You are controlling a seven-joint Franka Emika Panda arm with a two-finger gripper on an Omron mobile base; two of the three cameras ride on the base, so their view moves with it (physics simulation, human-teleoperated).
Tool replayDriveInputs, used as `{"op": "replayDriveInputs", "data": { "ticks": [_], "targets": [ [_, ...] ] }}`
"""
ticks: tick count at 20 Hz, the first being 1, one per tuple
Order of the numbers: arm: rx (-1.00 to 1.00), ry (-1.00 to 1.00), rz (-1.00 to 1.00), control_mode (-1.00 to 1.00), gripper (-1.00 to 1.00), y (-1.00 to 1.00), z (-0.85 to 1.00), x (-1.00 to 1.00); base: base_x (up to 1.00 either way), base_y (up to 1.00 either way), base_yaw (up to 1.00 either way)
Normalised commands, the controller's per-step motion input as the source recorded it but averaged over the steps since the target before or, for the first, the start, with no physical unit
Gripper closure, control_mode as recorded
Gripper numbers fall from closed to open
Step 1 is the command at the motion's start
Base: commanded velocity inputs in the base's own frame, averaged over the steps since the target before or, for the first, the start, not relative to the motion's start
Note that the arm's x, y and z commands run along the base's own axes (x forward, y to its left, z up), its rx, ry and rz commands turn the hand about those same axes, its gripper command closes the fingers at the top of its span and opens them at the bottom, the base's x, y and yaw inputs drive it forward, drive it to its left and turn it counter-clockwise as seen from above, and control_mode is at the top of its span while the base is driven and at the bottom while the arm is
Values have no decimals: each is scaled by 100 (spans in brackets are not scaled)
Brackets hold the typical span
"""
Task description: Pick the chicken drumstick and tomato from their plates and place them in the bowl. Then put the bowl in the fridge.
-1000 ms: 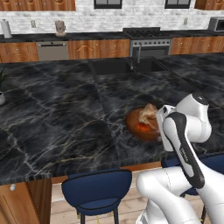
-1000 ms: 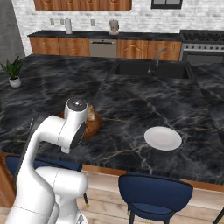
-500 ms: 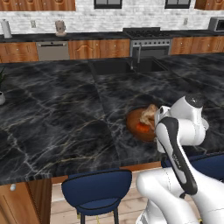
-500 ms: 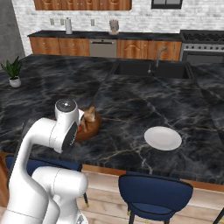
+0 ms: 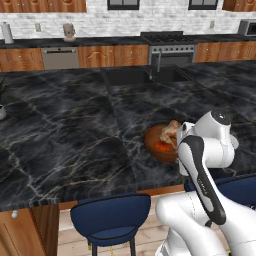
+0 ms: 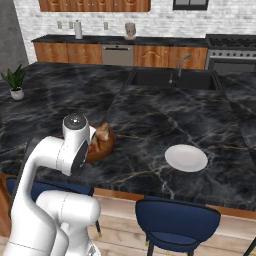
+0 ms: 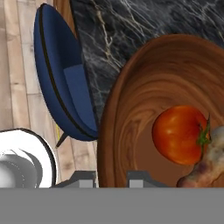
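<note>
While spread wide across both base views, black marble island counter carrying every task item near its front edge. Blue stool tucked under that edge, at nine o'clock from the bowl in the hand view. White plate lying bare at three o'clock of the bowl in the right base view, well apart from it. Wooden bowl resting on the counter, rim right at the fingertips. Gripper narrowed, fingers set on either side of the bowl's rim, seemingly pinching it. Chicken drumstick inside the bowl, at five o'clock of the tomato and touching it. Tomato red, green-stemmed, lying on the bowl's floor.
</note>
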Motion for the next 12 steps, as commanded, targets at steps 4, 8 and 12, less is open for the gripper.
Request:
{"op": "replayDriveInputs", "data": {
  "ticks": [4,8,12],
  "targets": [
    [0,0,0,100,100,0,0,0,0,0,0],
    [0,0,0,100,100,0,0,0,-30,-4,-4],
    [0,0,0,100,100,0,0,0,-66,-15,-17]
  ]
}}
